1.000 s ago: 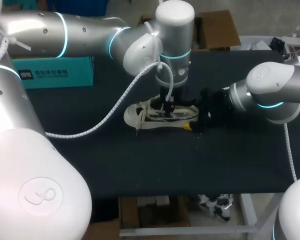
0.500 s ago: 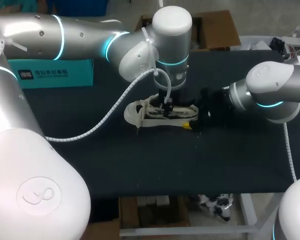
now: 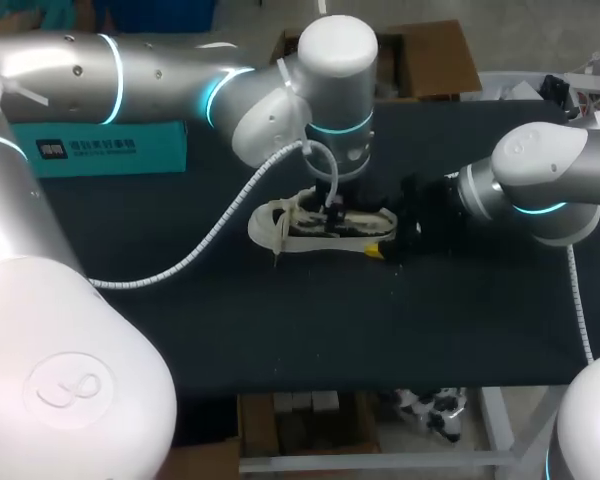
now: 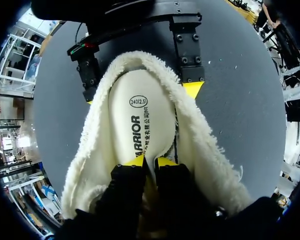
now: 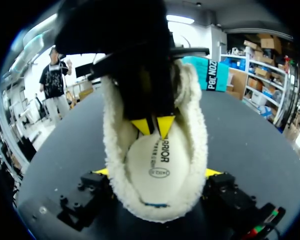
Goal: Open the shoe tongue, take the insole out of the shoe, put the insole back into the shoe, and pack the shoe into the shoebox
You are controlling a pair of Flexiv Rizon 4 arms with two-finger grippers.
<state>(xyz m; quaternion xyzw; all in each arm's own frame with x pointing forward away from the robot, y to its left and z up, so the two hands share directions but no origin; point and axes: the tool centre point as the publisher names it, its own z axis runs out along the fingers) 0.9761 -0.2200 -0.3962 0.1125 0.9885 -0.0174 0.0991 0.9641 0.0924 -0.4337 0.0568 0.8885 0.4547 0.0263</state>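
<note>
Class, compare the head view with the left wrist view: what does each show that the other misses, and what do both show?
Only the head view: the teal shoebox at the table's far left, and the toe end of the shoe. Only the left wrist view: the insole lying inside the fleecy lining. Both: the shoe, the left gripper at its opening, and the right gripper clamped on its heel.

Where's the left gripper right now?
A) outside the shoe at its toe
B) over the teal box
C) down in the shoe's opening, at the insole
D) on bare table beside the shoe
C: in the left wrist view the left gripper sits inside the fleece-lined shoe, right at the printed insole.
</note>
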